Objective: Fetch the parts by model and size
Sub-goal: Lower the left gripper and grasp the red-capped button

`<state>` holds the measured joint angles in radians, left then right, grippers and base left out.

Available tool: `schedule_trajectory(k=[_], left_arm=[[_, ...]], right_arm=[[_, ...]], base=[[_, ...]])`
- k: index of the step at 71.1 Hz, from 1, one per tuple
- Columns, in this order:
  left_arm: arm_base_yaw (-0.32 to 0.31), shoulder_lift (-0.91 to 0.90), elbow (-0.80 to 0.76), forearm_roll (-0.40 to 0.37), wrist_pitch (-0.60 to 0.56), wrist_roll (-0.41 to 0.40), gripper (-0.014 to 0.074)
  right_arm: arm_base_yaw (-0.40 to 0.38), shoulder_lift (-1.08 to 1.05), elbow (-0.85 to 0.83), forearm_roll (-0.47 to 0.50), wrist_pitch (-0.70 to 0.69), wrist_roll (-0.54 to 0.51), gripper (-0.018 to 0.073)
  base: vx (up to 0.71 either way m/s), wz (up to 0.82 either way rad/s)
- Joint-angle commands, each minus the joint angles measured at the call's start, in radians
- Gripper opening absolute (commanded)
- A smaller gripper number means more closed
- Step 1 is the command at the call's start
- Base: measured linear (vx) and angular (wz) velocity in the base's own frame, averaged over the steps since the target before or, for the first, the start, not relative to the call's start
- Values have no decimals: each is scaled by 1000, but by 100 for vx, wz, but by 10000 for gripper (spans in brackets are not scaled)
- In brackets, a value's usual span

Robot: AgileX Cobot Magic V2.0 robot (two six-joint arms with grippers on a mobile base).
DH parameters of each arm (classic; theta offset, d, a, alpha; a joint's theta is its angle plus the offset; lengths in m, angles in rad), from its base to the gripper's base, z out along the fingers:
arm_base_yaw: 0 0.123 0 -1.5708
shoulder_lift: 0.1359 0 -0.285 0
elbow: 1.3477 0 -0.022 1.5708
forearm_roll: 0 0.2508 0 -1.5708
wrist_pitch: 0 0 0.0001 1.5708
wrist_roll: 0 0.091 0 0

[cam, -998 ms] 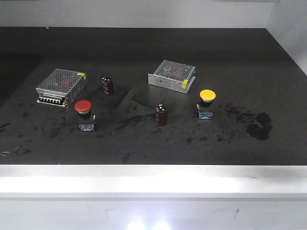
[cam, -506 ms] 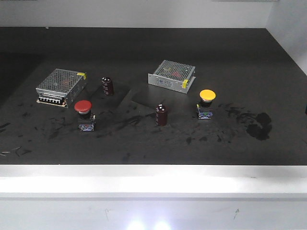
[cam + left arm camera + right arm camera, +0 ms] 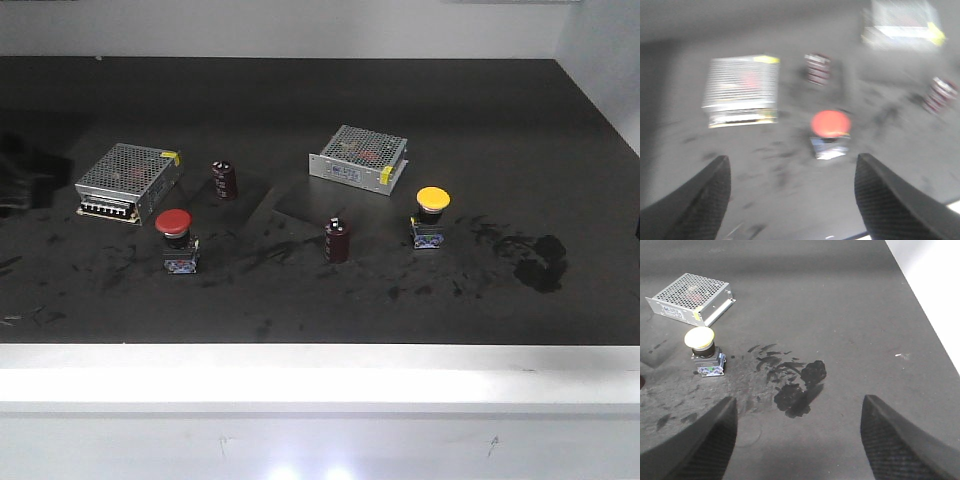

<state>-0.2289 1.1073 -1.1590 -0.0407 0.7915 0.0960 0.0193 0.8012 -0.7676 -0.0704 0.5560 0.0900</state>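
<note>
The red-capped part stands on its dark base at the left front of the black table, just in front of a mesh box. The left wrist view is blurred; there the red-capped part lies ahead of my left gripper, which is open and holds nothing. The yellow-capped part stands to the right of centre. In the right wrist view the yellow-capped part is far ahead and to the left of my right gripper, also open and holding nothing.
Two silver mesh boxes and two maroon capacitors share the table. A dark stain marks the right side. A white ledge runs along the front, and a dark blur shows at the left edge.
A dark blurred shape has come into the front view at the far left edge. The parts, boxes and capacitors have not moved.
</note>
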Motion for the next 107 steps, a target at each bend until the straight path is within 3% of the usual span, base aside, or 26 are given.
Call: schedule_trajectory(k=[1, 24, 39, 48, 76, 107], left_arm=[[-35, 81, -88, -11, -31, 19, 507], [-114, 333, -265, -10, 13, 16, 507], [-120, 470, -373, 71, 91, -121, 507], [-120, 532, -420, 91, 136, -145, 507], [-120, 653, -455, 91, 172, -210, 507], [-120, 717, -456, 91, 223, -218, 491]], right_arm=[[0, -1, -34, -4, -67, -5, 505], [0, -1, -34, -5, -66, -5, 505], [0, -1, -34, -5, -66, -5, 505], [0, -1, -34, -5, -66, -5, 505], [0, -1, -34, -5, -66, -5, 505], [0, -1, -34, -4, -59, -5, 505]], base=[[0, 0], [0, 0], [0, 0], [0, 0], [0, 0], [0, 0]])
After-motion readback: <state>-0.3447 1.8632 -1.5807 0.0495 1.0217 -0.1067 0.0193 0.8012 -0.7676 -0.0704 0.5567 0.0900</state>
